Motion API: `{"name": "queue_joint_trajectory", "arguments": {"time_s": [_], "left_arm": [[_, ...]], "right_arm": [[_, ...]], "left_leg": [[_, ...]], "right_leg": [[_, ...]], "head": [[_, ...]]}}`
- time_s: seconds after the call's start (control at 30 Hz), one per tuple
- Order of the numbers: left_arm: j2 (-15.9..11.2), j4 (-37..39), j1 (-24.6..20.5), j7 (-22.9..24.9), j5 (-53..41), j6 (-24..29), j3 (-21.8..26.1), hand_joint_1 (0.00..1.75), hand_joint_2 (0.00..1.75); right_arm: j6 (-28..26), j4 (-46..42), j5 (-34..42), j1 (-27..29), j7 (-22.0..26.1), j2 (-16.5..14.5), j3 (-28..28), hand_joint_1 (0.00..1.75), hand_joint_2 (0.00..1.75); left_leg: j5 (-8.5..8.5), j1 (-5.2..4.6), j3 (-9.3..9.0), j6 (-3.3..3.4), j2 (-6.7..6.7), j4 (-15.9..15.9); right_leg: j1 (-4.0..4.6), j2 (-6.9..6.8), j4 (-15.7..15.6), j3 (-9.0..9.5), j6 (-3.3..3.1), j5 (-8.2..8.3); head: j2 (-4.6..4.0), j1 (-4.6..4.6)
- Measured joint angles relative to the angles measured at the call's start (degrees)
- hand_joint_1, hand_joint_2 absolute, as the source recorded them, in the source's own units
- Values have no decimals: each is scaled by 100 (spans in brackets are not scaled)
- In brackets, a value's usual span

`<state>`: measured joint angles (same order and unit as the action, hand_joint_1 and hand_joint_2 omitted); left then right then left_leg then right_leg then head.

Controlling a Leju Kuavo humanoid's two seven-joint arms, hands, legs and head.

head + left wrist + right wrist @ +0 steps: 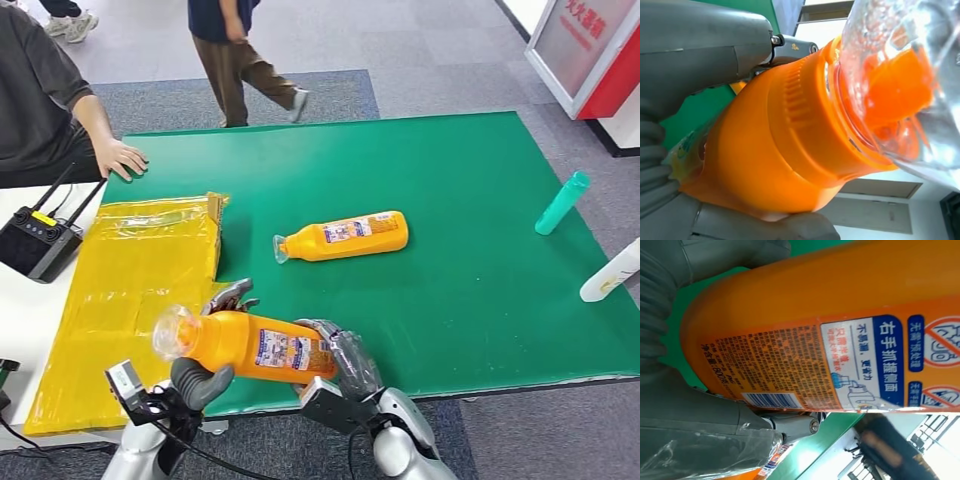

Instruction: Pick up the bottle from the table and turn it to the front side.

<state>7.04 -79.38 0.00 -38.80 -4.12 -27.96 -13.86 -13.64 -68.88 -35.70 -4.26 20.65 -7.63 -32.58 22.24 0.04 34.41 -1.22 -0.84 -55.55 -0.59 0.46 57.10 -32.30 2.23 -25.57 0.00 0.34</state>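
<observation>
Both my hands hold an orange bottle (253, 345) with a clear cap (172, 330), lifted near the front edge of the green mat (468, 270). It lies sideways with the cap to the left. My left hand (202, 380) grips the neck end, its thumb under the shoulder of the bottle (772, 145). My right hand (347, 362) wraps the base end. In the right wrist view the bottle's back label (821, 365) with small print and a barcode faces the camera. A second orange bottle (343, 237) lies on its side in the middle of the mat.
A yellow taped package (128, 290) lies on the left part of the mat. A black remote (38, 240) sits on the white table at far left. A person's hand (121, 157) rests on the mat's far left corner; another person walks behind. A teal bottle (562, 202) and a white bottle (610, 272) stand at right.
</observation>
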Motion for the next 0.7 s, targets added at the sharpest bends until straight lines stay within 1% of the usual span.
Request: {"name": "queue_joint_trajectory", "arguments": {"time_s": [0.13,0.17,0.23,0.27,0.3,0.4,0.47,0.57,0.63,0.7], "left_arm": [[-30,-98,9,0,-137,266,-122,175,175],[-34,-116,10,0,-154,307,-143,175,175],[-40,-144,8,0,-172,356,-174,175,175],[-41,-157,6,0,-190,392,-187,175,175],[-42,-168,3,0,-221,449,-201,175,175],[-45,-191,-5,0,-462,797,-254,175,175],[-45,-199,-12,-1,-787,1185,-283,175,175],[-58,-229,27,4,-1577,2028,-304,175,175],[-68,-327,80,62,-2139,2763,-332,175,175],[-85,-503,117,266,-2700,3501,-358,175,175]], "right_arm": [[-3,1,27,0,-2,0,-3,155,175],[-4,1,29,1,-2,0,-7,122,175],[-4,1,33,6,-3,0,-25,42,175],[-4,0,34,11,-4,0,-34,7,175],[-7,-1,33,18,-5,0,-43,0,175],[-24,-6,33,38,-22,1,-52,0,175],[-50,-17,43,53,-56,7,-40,0,175],[-126,-138,56,88,-92,18,-21,0,175],[-163,-263,38,146,-123,22,-4,0,175],[-186,-388,3,244,-159,31,31,0,175]], "left_leg": [[0,0,0,0,0,0],[0,0,0,0,0,0],[0,0,0,0,0,0],[0,0,0,0,0,0],[0,0,0,0,0,0],[0,0,0,0,0,0],[0,0,0,0,0,0],[0,0,0,0,2,0],[0,0,0,0,4,0],[1,0,1,0,4,0]], "right_leg": [[0,0,0,0,0,0],[0,0,0,0,0,0],[0,0,0,0,0,0],[0,0,0,0,0,0],[0,0,0,0,0,0],[0,0,0,0,0,0],[0,0,0,0,0,0],[-1,3,0,-4,0,0],[-1,3,0,-5,0,0],[-1,3,0,-4,0,0]], "head": [[0,0],[0,-1],[0,-1],[0,-1],[0,-1],[0,-2],[0,0],[0,-1],[0,-1],[0,-1]]}}
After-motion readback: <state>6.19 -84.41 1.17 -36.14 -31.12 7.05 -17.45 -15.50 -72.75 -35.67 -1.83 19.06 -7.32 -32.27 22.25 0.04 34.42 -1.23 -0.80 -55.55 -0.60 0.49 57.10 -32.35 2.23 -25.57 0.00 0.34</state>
